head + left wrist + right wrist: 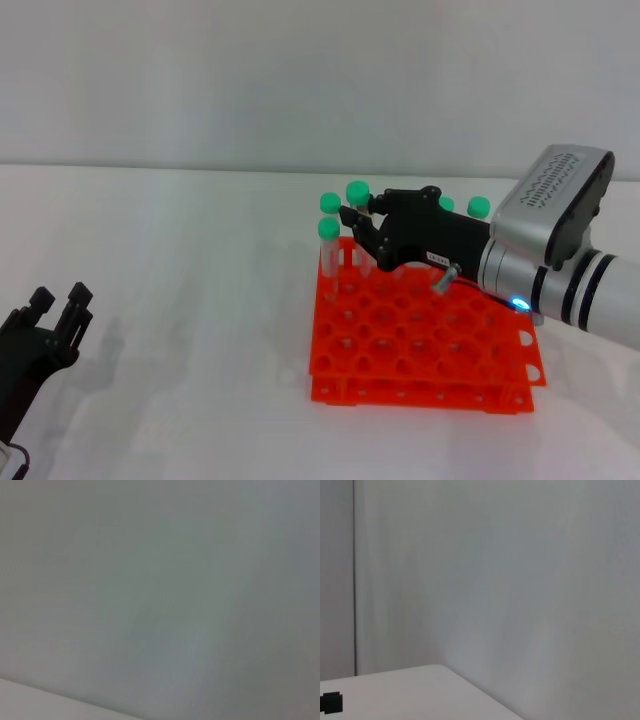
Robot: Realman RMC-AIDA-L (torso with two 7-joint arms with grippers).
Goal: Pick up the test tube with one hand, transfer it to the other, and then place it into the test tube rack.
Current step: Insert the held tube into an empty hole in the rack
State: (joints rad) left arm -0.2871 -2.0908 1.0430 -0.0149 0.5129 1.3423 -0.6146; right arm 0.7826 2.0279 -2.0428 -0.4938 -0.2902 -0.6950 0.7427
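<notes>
The orange-red test tube rack [420,350] stands on the white table, right of centre in the head view. My right gripper [362,225], black with a small white label, reaches over the rack's back left corner. Its fingers are closed around a test tube [358,192] that stands upright; the green cap shows above the fingers and the clear lower end reaches down to the rack's holes. My left gripper [55,310], black and unlabelled, is low at the left edge, far from the rack, with its fingers spread and empty. The wrist views show only wall and table, and a small black thing at the right one's lower left edge.
Two green-capped tubes [328,230] stand in the rack's back left corner next to the held one. Two more green caps [479,207] show behind the right gripper at the rack's back. The table's far edge meets a plain grey wall.
</notes>
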